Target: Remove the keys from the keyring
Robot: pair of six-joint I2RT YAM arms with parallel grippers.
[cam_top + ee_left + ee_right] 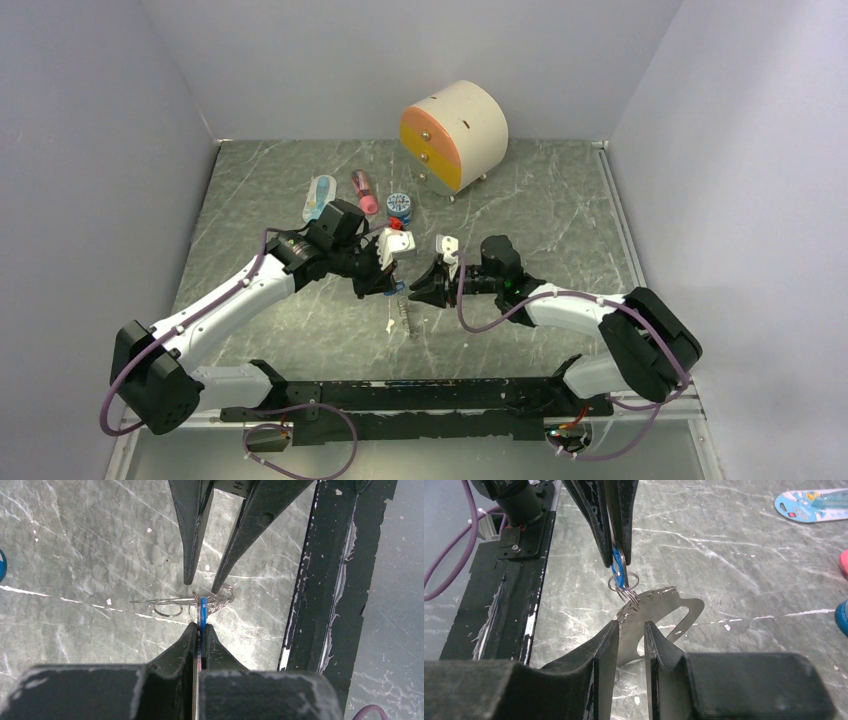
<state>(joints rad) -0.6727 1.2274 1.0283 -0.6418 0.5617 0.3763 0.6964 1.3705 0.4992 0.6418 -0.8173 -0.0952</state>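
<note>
My left gripper (pixel 200 626) is shut on the blue-tagged key (pixel 202 611) and holds it above the table. It also shows in the top view (pixel 392 284). A small wire ring (pixel 168 609) and a silvery chain strand (pixel 220 600) hang from the key. In the right wrist view the blue key (pixel 617 567) hangs from the left fingers, with the flat grey metal keyring (pixel 669 615) below it. My right gripper (pixel 630 625) is open, its fingertips just short of the keyring's near edge. It faces the left gripper in the top view (pixel 422 290). The green key is hidden.
A round drawer unit (pixel 455 135) stands at the back. A pale blue oval flat piece (pixel 319 197), a pink tube (pixel 364 190) and a round blue tin (pixel 400 203) lie behind the grippers. The black base rail (pixel 420 395) runs along the near edge.
</note>
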